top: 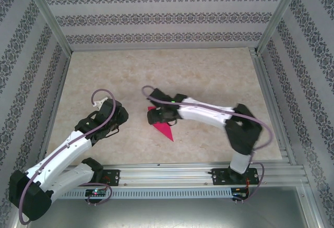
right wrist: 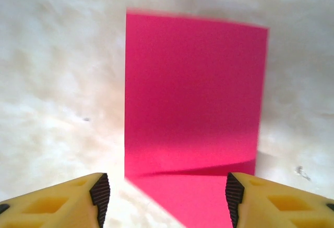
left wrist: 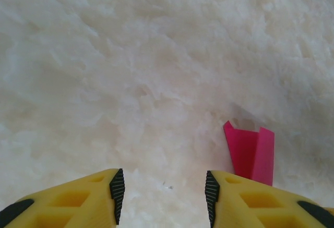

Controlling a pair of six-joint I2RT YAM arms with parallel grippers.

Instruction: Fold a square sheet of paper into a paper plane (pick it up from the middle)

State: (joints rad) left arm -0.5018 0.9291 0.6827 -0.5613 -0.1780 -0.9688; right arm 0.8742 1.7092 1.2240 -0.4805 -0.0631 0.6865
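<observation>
Your right gripper [right wrist: 167,196] hangs over the pink paper [right wrist: 193,97] with its jaws apart and nothing between them, so I judge you are between grips on a half-made fold. The paper lies on the table [top: 209,76] near the middle front, between the two arms and partly under the right gripper. From above, its free part narrows to a point aimed toward the near edge of the table. In the right wrist view a flat panel stretches away from you, and a crease crosses it just ahead of the fingertips. Come down square to that crease, not at an angle. Close only when both pads straddle the layers you mean to take, because the sheet is thin and a skewed pinch will likely drag or wrinkle it.

Your left gripper [left wrist: 163,189] is parted too and holds nothing. It is over bare table, with the paper's raised end just past the finger on the right of that view. Bring it across to pin the paper before the right arm pulls, since nothing else holds the sheet down. Press lightly, line the edges up first, and run the crease toward the tip so the point comes out sharp
</observation>
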